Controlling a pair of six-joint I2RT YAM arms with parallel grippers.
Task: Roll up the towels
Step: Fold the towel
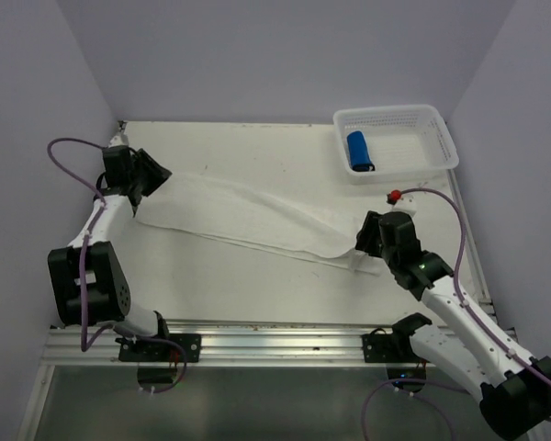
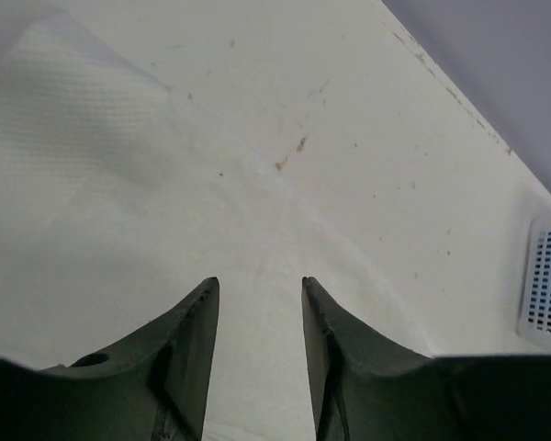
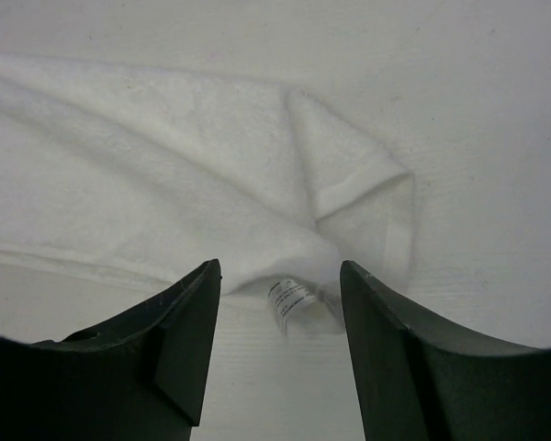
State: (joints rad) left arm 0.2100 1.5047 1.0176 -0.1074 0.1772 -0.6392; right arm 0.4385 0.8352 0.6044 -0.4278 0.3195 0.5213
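Observation:
A long white towel [image 1: 248, 220] lies stretched slantwise over the table from far left to near right. Its left end fills the lower left of the left wrist view as the white towel [image 2: 92, 211]. My left gripper [image 1: 151, 175] hangs over that end, open, with nothing between its fingers; in its own view the left gripper [image 2: 259, 280] shows a clear gap. My right gripper [image 1: 367, 241] is open at the crumpled right end, where the towel [image 3: 193, 175] folds over and a small label [image 3: 289, 301] sticks out. The small blue towel [image 1: 359, 151] lies rolled in the basket.
A white perforated basket [image 1: 432, 129] stands at the far right corner, and its basket wall [image 2: 549, 285] shows at the right of the left wrist view. A small red part [image 1: 395, 196] sits on my right arm. Purple-grey walls close in the table.

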